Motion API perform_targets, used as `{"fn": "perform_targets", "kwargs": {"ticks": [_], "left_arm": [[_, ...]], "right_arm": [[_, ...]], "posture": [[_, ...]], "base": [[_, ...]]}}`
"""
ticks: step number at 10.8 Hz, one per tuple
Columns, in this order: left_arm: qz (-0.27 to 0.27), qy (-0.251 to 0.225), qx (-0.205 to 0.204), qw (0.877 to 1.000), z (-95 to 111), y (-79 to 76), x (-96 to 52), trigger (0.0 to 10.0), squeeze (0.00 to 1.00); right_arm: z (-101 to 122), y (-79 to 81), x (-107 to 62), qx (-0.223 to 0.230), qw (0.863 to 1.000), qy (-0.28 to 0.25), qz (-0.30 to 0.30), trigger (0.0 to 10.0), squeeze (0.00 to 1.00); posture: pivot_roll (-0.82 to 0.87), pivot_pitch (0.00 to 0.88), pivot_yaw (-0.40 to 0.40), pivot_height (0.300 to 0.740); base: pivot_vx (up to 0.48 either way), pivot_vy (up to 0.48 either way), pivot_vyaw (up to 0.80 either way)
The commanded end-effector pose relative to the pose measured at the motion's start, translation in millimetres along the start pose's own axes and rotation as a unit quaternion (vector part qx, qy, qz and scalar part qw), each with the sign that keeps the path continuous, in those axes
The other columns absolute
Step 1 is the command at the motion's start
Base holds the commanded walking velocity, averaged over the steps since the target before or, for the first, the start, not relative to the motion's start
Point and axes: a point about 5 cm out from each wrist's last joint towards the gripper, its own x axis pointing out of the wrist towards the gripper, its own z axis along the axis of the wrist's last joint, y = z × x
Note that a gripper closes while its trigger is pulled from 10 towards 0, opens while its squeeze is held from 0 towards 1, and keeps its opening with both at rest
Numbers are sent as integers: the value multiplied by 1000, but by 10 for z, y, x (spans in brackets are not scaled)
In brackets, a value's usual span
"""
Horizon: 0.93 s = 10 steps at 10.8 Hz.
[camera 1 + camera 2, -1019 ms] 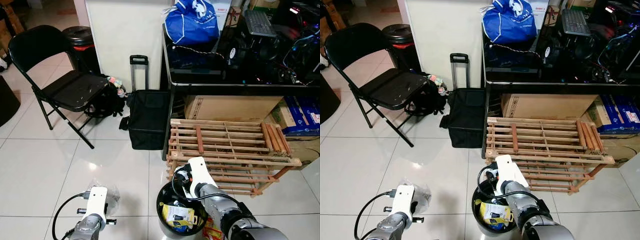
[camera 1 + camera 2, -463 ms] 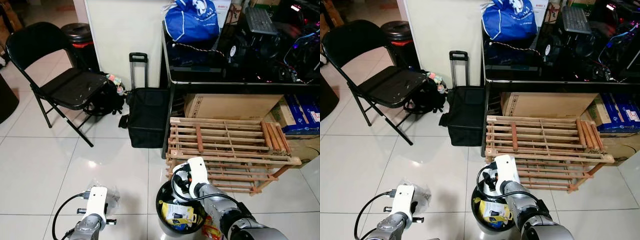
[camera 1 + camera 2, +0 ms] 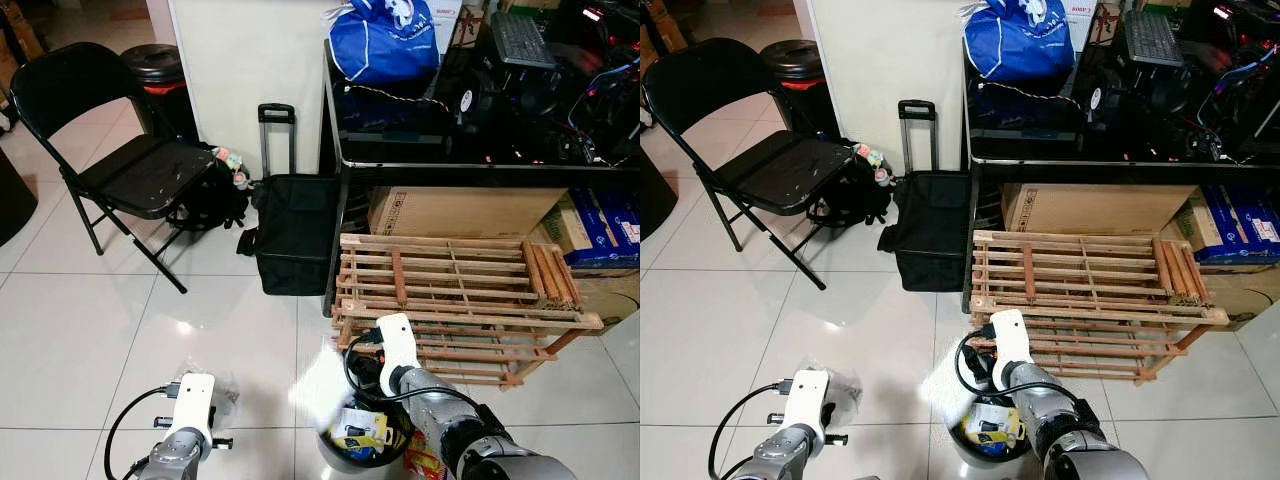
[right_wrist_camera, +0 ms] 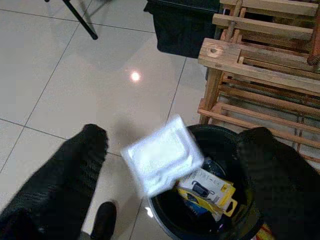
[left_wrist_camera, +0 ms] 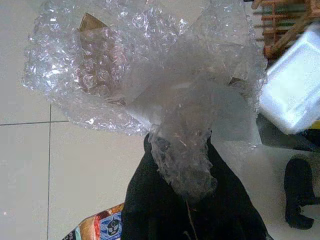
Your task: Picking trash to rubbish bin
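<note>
Bubble wrap [image 5: 145, 85] sits clenched in my left hand [image 5: 187, 200], which I see low on my left side over the white floor tiles [image 3: 90, 340], the crumpled clear sheet bunched between the black fingers and fanning out past them. My right hand [image 4: 175, 165] is released, its two fingers [image 4: 60, 175] spread wide apart above the black rubbish bin [image 4: 220, 145], and between them a white foam tray [image 4: 160, 159] is in the air, tilted, right over the left rim of the bin and touching neither finger. From the head camera that tray reads as a pale blur [image 3: 320, 385] at the bin's left edge, so I can't say for sure whether it has met the rim yet. Inside the bin [image 3: 340, 450] lies a yellow and white packet [image 3: 362, 428] on top of other rubbish. Just behind the bin stands a low wooden slatted rack [image 3: 455, 300], tucked partly under a dark desk [image 3: 440, 155] loaded with a blue bag [image 3: 385, 40], a keyboard [image 3: 517, 40] and tangled cables. Under the desk is a cardboard box [image 3: 460, 212]. Left of the rack a black trolley bag [image 3: 295, 235] stands upright against the wall, and farther left a black folding chair [image 3: 120, 165], with a dark lidded bin [image 3: 160, 75] behind it.
</note>
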Motion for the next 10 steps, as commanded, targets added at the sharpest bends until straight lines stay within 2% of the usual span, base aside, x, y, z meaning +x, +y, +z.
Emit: {"fn": "perform_targets", "kwargs": {"ticks": [1,2,8,10], "left_arm": [[2,1,2,1000,-1,4,0,10000,0],[3,1,3,1000,-3,9,-1,10000,0],[1,7,11,1000,-32,-5,-5,10000,0],[8,-8,16,1000,34,2,5,10000,0]], "right_arm": [[0,-36,-10,8,1000,-5,-8,10000,1000],[-22,-50,-17,1,1000,1,-15,10000,0],[-189,-106,-73,1,999,20,-29,10000,0],[-238,-142,-97,1,999,23,-40,10000,0]], "posture": [[68,28,-25,740],[68,22,-22,740],[63,0,-22,740],[64,0,-26,740]], "base": [[0,0,0],[0,0,0],[0,0,0],[0,0,0]]}}
